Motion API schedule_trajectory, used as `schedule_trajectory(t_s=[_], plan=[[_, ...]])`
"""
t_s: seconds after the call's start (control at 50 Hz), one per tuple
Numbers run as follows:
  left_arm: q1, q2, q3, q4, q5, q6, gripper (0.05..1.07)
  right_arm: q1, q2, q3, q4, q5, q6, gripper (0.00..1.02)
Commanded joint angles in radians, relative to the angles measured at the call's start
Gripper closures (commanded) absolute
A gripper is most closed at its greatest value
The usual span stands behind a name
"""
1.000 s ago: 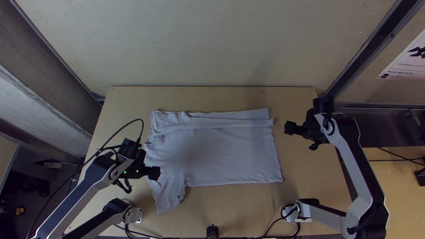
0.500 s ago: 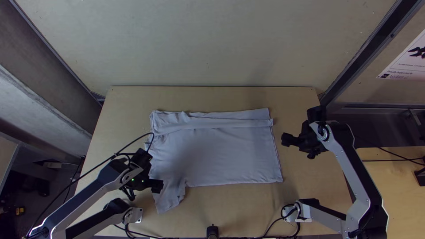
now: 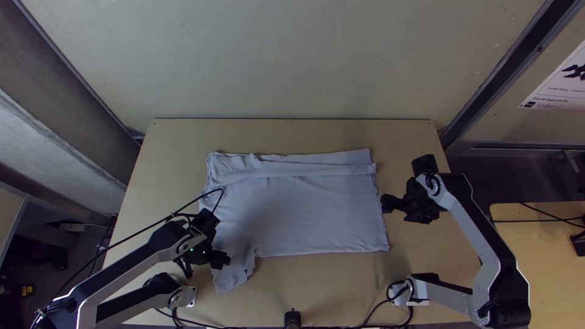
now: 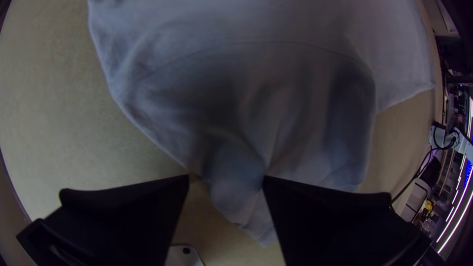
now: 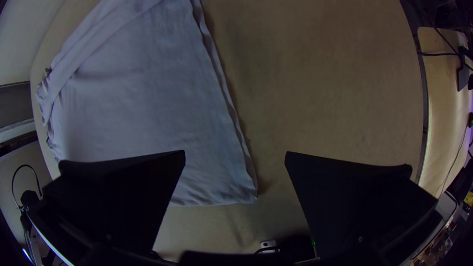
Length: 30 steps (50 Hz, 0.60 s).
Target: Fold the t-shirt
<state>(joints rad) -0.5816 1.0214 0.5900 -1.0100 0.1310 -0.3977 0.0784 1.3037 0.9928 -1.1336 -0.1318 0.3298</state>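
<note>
Silver-grey links [image 3: 468, 229] — black joints [image 3: 509, 309], looping black cable [image 3: 172, 215]

From above, I lose part of the t-shirt's sleeve [image 3: 233, 280] under the left gripper [image 3: 223, 261], and the poster [image 3: 553, 91] runs off the top view's right edge.

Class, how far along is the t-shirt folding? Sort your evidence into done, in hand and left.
Done: the far side of the t-shirt looks turned over in a long band.
In hand: the open left claw is at the near sleeve; the open right claw is by the hem, holding nothing.
Left: that sleeve juts out unfolded and the body lies wide, so probably more folds remain.
</note>
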Motion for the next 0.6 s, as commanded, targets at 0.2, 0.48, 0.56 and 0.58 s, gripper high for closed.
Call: schedule_trajectory(t_s=[0.2,0.48,0.56,0.58], plan=[[-0.027,-0.009,-0.019,-0.004,0.059,-0.013,1.04,-0.002,0.016,-0.088,0.001,-0.005,-0.023,0.10],[-0.012,-0.026,-0.016,-0.002,0.059,-0.012,1.04,0.052,0.048,-0.178,-0.008,-0.005,-0.028,0.13],[-0.009,-0.027,-0.016,-0.001,0.059,-0.012,1.04,0.077,0.074,-0.200,-0.022,-0.005,-0.037,0.13],[-0.009,-0.029,-0.016,-0.001,0.059,-0.012,1.04,0.080,0.083,-0.204,-0.022,-0.005,-0.037,0.13]])
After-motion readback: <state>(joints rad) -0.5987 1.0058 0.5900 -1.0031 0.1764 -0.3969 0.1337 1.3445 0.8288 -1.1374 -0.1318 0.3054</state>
